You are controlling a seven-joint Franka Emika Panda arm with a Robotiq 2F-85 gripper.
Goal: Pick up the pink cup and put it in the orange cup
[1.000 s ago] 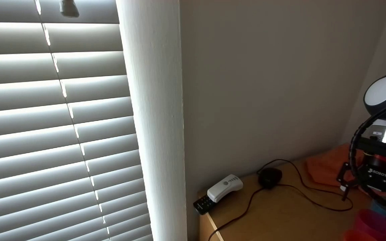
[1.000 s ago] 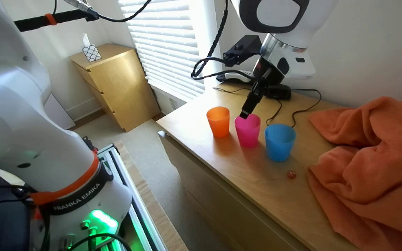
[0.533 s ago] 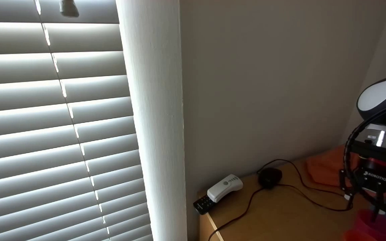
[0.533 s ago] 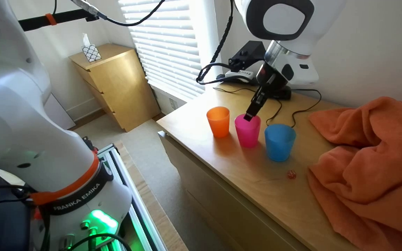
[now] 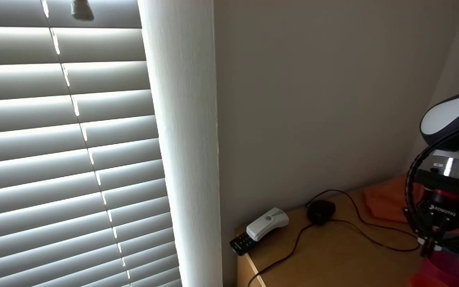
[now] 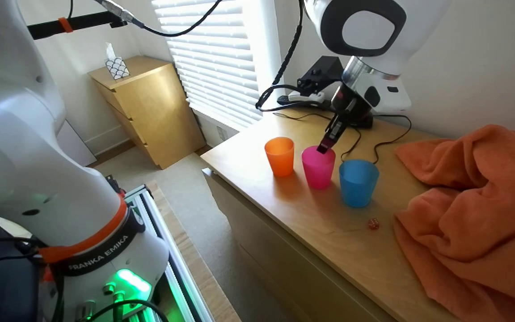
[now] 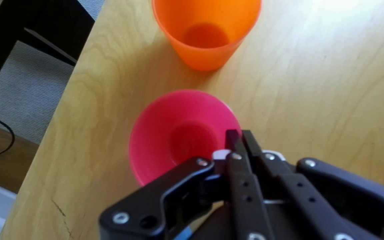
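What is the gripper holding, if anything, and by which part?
The gripper has the pink cup by its rim, one finger inside the wall, the other outside.

Home or office, cannot tell which: slatted blinds (image 5: 34,147), plain walls (image 5: 313,99), tissue box (image 6: 117,68) on wooden drawers (image 6: 168,107), remote (image 5: 241,244), grey carpet (image 7: 28,83).

Orange cup (image 7: 206,36) — far rim beyond wrist view's top edge

Pink cup (image 6: 318,171) stands mouth-up nr mouth-up orange cup (image 6: 280,157), w/ gap btwn.
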